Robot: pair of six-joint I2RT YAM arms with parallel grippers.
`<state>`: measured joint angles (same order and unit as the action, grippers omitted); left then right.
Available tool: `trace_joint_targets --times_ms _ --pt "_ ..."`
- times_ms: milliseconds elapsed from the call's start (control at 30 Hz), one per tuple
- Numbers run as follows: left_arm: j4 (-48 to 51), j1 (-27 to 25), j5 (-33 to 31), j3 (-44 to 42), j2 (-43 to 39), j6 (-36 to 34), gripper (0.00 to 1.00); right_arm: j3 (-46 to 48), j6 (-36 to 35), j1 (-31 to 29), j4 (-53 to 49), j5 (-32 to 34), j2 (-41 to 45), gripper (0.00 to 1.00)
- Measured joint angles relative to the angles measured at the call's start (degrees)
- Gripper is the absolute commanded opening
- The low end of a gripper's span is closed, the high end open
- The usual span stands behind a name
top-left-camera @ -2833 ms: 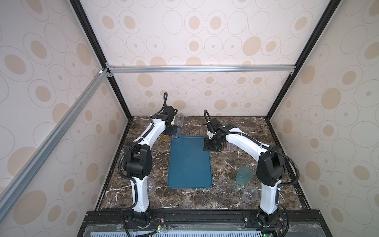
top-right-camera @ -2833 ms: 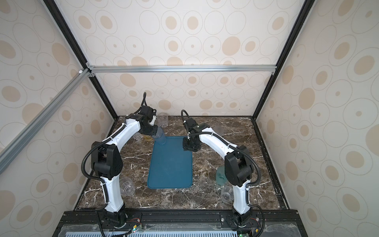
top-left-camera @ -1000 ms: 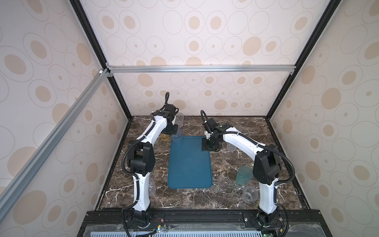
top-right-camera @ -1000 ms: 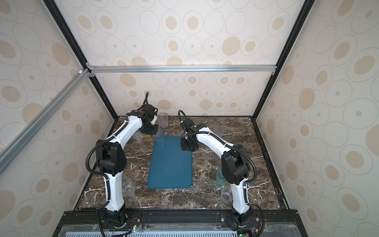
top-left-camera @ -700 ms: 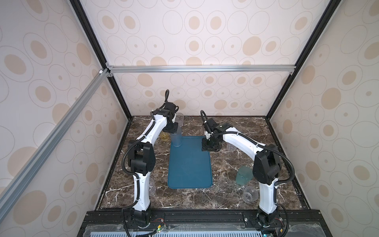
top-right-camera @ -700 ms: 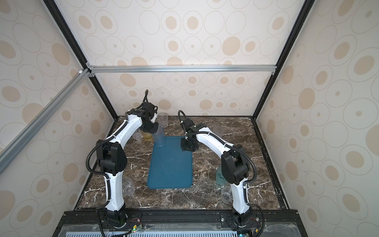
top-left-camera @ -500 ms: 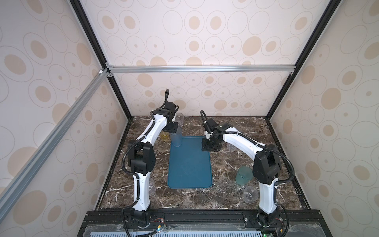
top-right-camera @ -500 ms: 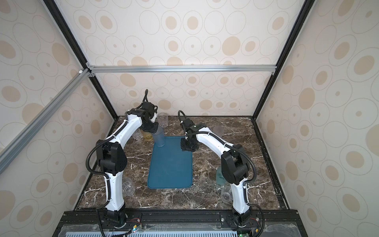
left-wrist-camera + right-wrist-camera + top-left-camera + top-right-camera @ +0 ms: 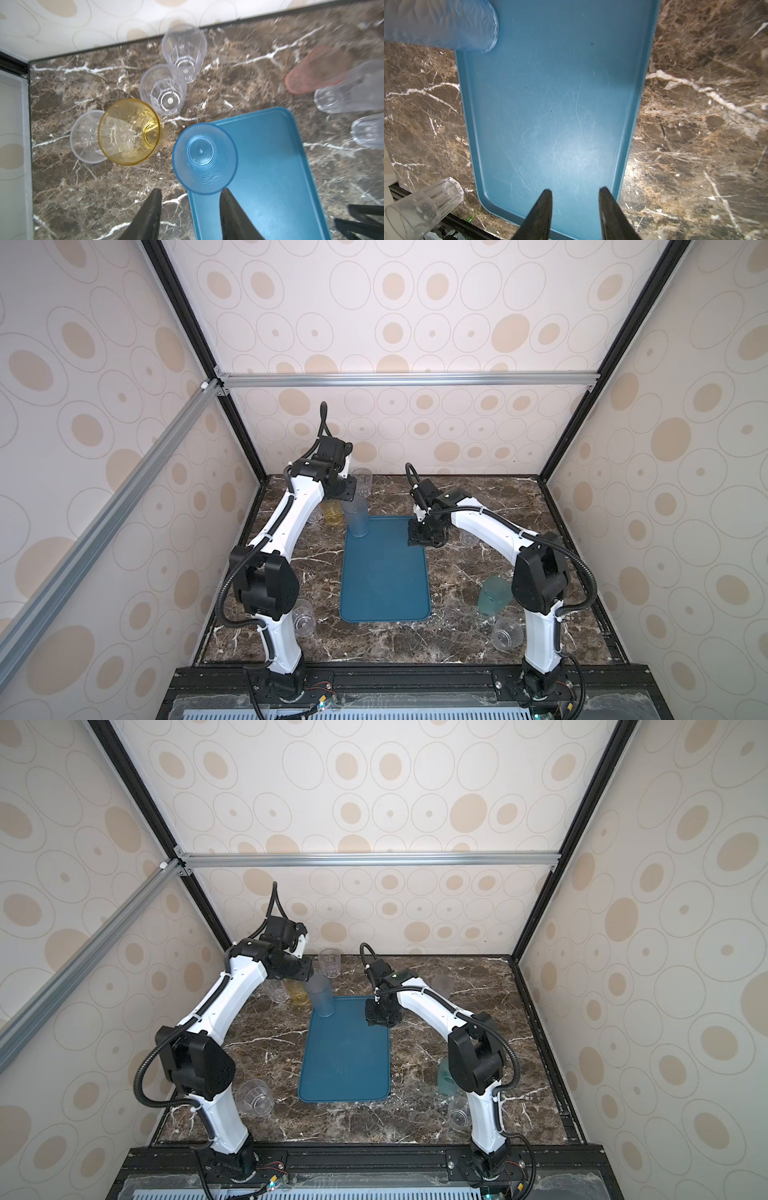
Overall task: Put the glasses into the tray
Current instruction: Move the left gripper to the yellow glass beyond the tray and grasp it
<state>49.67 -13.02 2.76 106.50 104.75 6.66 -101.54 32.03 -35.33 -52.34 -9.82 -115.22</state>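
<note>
A frosted blue glass point(image 9: 358, 516) point(image 9: 322, 996) stands upright in the far left corner of the teal-blue tray point(image 9: 384, 572) point(image 9: 345, 1052). Just above and behind it, my left gripper point(image 9: 347, 491) point(image 9: 190, 197) is open and holds nothing; the blue glass point(image 9: 204, 158) sits just past its fingertips. My right gripper point(image 9: 424, 537) point(image 9: 575, 193) hangs open and empty over the tray's point(image 9: 550, 104) far right corner. Next to the blue one stand a yellow glass point(image 9: 128, 132) and clear glasses point(image 9: 163, 89).
More glasses stand on the marble: a clear one point(image 9: 363, 481) at the back wall, a pink one point(image 9: 315, 70), a teal-green one point(image 9: 492, 595) and a clear one point(image 9: 505, 632) by the right arm's base, and a clear one point(image 9: 302, 616) by the left arm's base.
My left gripper has opened and let go of the blue glass, which now stands alone in the tray's corner. The right arm has not moved.
</note>
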Motion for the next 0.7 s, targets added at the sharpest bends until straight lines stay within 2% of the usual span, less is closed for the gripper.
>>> trace_joint_targets --times_ms 167,333,700 --pt "-4.42 6.34 1.29 -5.18 -2.54 2.29 0.42 -0.02 0.0 -0.2 0.04 0.0 0.0 0.4" --pt "-6.88 11.41 2.27 -5.81 -1.16 3.45 0.4 0.09 0.02 -0.57 0.13 -0.02 0.0 0.4" --pt "-9.42 12.59 4.17 -5.73 6.51 4.31 0.36 1.07 0.04 -0.7 0.59 -0.02 0.02 0.4"
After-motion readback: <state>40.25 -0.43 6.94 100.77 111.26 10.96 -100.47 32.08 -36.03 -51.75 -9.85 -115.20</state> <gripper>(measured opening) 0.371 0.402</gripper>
